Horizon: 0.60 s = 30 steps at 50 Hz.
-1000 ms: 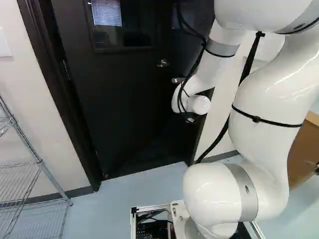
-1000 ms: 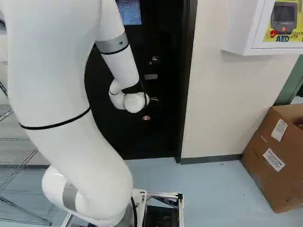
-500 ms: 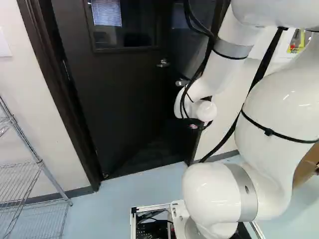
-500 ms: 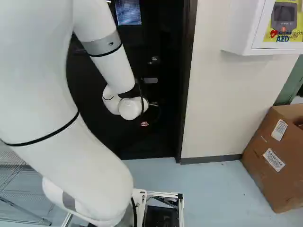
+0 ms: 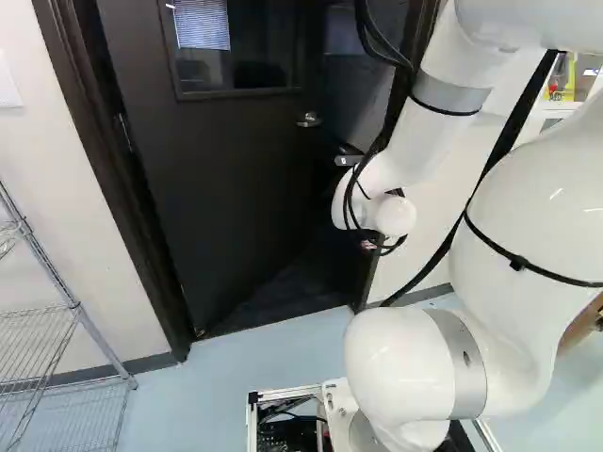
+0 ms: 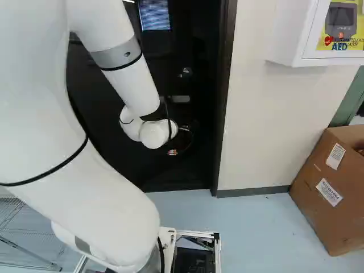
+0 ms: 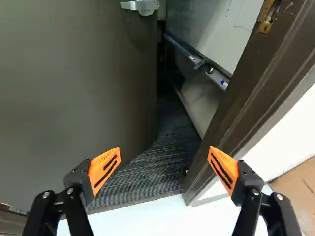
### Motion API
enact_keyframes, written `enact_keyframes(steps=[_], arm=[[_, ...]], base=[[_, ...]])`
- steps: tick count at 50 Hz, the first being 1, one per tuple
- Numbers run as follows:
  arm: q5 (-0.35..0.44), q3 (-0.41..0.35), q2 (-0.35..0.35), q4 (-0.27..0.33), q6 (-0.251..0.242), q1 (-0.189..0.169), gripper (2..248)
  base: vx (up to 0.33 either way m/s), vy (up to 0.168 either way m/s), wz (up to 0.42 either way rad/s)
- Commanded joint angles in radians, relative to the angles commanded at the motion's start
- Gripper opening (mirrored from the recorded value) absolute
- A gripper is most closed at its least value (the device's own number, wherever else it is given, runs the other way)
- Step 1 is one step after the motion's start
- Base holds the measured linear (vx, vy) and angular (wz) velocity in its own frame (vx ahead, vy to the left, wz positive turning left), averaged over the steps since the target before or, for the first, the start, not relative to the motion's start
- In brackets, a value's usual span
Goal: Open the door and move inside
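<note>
In the left base view, you had the door [image 5: 231, 188] ajar, its long axis upright and its handle [image 5: 309, 120] edge angled inward; your arm [image 5: 405, 155] hid part of the opening. In the right base view, the gripper [image 6: 172, 152] was hard to make out against the dark doorway, near the door frame [image 6: 226, 108]. In the wrist view, your gripper [image 7: 164, 152] stood wide, one finger before the door's face, the other at the frame; between them, open room led ahead over dark carpet [image 7: 165, 160]. The view's border cut the door short.
</note>
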<state>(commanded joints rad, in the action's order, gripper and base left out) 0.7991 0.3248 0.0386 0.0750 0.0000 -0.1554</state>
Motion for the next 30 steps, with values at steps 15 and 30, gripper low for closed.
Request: enact_keyframes(steps=[15, 30], arm=[[0.0, 0.0, 0.0, 0.0, 0.0, 0.0, 247], [0.0, 0.0, 0.0, 0.0, 0.0, 0.0, 247]], base=[[0.01, -0.017, -0.055], [0.036, 0.024, -0.041]])
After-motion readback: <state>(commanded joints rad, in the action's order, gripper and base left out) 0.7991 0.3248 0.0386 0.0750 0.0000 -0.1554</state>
